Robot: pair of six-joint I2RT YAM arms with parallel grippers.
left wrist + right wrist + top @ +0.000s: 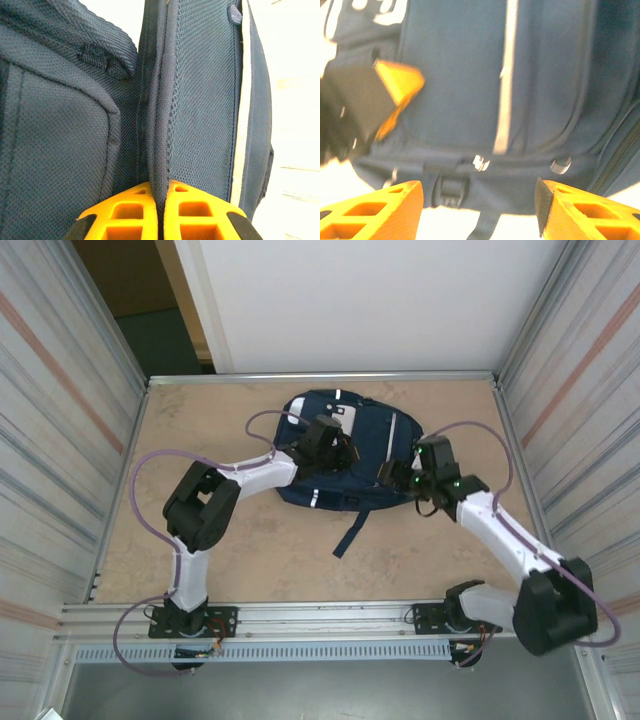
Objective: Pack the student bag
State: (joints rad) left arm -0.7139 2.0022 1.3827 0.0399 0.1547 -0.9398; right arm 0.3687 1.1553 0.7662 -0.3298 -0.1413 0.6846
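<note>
We count one student bag (350, 455) lying flat on the table (230, 550), and two grippers at it — the left gripper (159, 194) pinched tight on a fold of the bag's mesh fabric, the right gripper (479, 187) spread wide over the bag's bottom edge, holding nothing.

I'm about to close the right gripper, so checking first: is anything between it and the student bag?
Nothing visible. The right gripper is open with the student bag directly ahead. The left gripper is shut on a fold of the bag, off to the side of that path.
</note>
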